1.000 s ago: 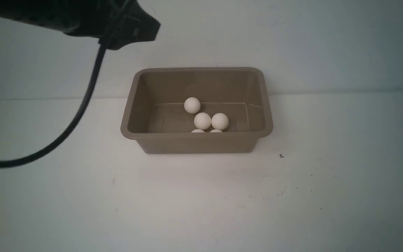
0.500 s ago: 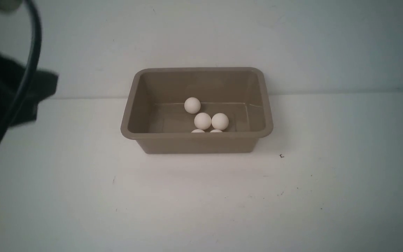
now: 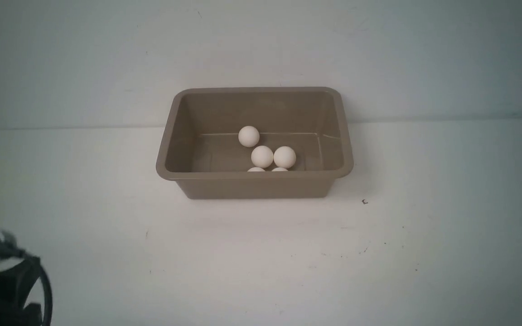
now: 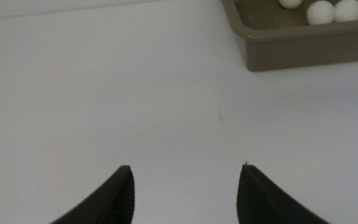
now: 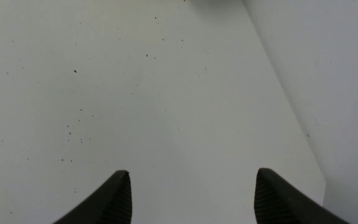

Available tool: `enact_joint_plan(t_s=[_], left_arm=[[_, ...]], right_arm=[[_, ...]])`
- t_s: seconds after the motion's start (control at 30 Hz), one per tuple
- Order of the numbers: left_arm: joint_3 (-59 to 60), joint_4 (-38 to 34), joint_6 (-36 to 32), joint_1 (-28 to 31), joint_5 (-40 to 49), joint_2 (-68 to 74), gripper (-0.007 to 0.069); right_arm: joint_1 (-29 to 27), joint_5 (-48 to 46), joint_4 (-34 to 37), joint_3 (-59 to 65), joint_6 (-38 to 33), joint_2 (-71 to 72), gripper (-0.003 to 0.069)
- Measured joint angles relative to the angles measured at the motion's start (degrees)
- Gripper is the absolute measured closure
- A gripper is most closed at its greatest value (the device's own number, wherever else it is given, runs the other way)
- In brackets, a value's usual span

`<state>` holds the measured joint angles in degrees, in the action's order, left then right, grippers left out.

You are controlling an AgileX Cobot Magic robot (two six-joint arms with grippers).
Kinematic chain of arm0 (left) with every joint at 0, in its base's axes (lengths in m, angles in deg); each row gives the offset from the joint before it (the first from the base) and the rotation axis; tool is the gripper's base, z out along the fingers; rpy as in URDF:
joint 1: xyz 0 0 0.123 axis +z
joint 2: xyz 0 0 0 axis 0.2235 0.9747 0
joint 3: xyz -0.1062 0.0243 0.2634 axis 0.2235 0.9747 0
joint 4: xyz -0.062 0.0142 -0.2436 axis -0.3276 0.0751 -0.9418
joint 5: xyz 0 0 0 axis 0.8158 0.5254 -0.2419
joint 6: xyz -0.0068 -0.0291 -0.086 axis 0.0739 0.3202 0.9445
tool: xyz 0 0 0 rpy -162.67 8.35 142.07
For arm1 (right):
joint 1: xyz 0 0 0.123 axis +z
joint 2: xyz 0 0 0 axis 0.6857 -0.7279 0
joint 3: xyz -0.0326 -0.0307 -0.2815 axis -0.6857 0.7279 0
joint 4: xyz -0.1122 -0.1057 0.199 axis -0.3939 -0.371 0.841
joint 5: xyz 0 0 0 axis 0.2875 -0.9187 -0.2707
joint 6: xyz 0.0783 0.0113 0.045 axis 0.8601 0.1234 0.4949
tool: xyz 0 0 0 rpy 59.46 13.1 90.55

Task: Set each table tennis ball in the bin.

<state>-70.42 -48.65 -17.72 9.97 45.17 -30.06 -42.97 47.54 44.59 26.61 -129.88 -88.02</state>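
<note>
The taupe bin (image 3: 254, 184) stands on the white table against the back wall. Several white table tennis balls lie inside it: one at the back (image 3: 248, 136), two side by side (image 3: 262, 156) (image 3: 284, 157), and two more half hidden behind the near wall (image 3: 256, 169). In the left wrist view the bin's corner (image 4: 291, 49) and three balls (image 4: 320, 12) show. My left gripper (image 4: 186, 169) is open and empty over bare table, well short of the bin. My right gripper (image 5: 192, 172) is open and empty over bare table beside the wall.
Part of my left arm and its cable (image 3: 7, 285) shows at the front view's lower left corner. A white wall (image 5: 328, 77) runs along the table's back, close to my right gripper. Small dark specks (image 3: 364, 202) dot the table.
My left arm has swung down from above the bin's left side to the lower left corner of the front view. The balls and the bin have not moved.
</note>
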Motion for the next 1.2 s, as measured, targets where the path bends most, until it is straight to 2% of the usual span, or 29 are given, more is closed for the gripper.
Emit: enact_joint_plan(t_s=[0.2,0.33,0.67,1.2], left_arm=[[8.8,0.0,-0.2,4.1,-1.4,-9.4,0.0220],[12.3,0.0,-0.4,6.0,1.0,-14.8,0.0220],[12.8,0.0,-0.7,6.2,5.4,-22.7,0.0220],[16.7,-2.0,-1.7,6.2,5.3,-30.3,0.0220]], right_arm=[[0.0,0.0,0.0,0.0,0.0,0.0,0.0176],[0.0,0.0,0.0,0.0,0.0,0.0,0.0176],[0.0,-0.1,0.0,0.0,0.0,0.0,0.0176],[0.0,-0.1,0.0,0.0,0.0,0.0,0.0176]])
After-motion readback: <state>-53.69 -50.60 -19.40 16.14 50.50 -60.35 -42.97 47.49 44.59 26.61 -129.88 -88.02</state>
